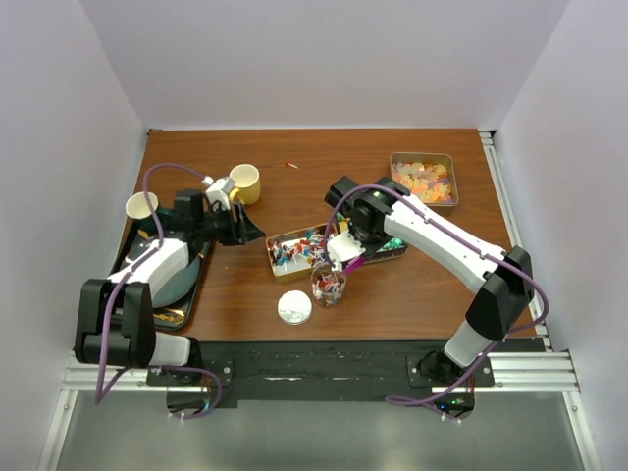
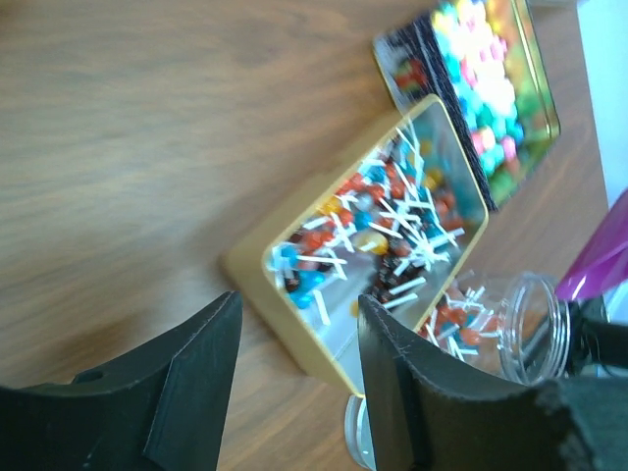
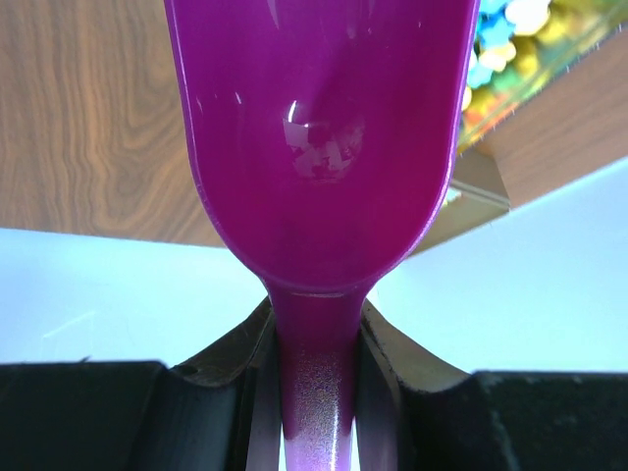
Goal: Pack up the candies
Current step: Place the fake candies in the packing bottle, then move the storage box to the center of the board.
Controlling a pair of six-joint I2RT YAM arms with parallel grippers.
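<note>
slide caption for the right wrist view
Purple scoop clamped by its handle between the right jaws, wooden table and multicoloured candies behind

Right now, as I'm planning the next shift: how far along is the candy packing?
Done: the clear jar holds a good many little lollipops. In hand: the right hand grips the purple scoop by the jar; the left hand hovers open, empty. Left: the gold tin has many more, the multicoloured balls and orange-pink pieces are not in the jar, and the white lid is off.
</note>
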